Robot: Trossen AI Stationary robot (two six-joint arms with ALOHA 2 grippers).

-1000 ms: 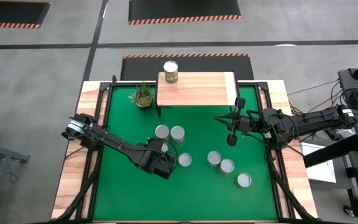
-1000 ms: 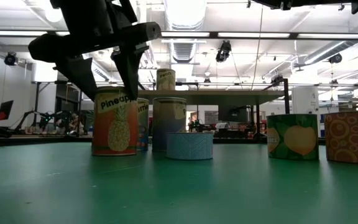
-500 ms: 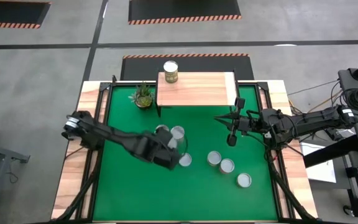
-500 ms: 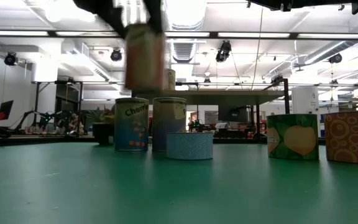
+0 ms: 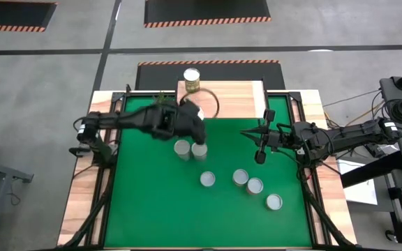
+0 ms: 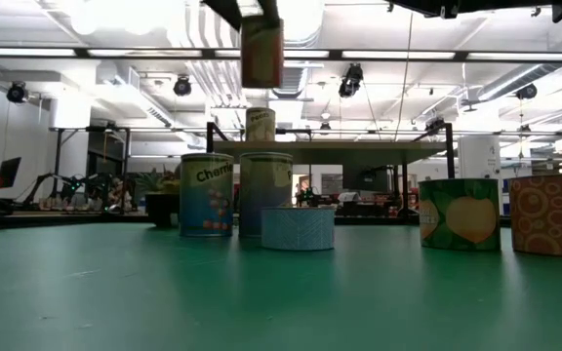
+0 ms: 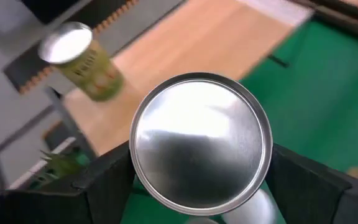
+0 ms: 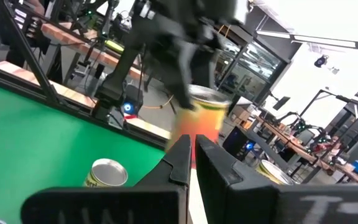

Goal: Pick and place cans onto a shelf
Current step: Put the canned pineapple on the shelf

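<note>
— Where's the can it's working on?

— Up in the air. The carried can (image 7: 201,143) sits between the left gripper (image 5: 187,120)'s fingers, spread wide around its sides, at the shelf (image 5: 236,99)'s near-left edge. From table height it hangs above the shelf board, label blurred, upright as far as I can tell.

— Anything on the shelf already?

— One green-labelled can (image 5: 191,80) at the far-left corner. The rest of the pale wood looks bare (plenty of room to the right).

— So how should it set this one down?

— I'd say carry it farther over the board first, just beside the standing can but not touching it. Keep it level, lower until the base meets the wood, then let the fingers part and lift straight up. Dropping it too near the front edge is my worry; it could tip back onto the green mat (image 5: 145,209).

— What's left down there?

— Two tall cans (image 5: 190,149) stand together just below the gripper, and four more sit toward the near right: a short patterned can (image 6: 298,228), then others out to the one with round markings (image 6: 551,214). A small potted plant (image 7: 64,163) stands left of the shelf.

— And the other arm?

— The right gripper (image 5: 259,148) waits over the mat's right side, fingers pressed together, holding nothing.
</note>
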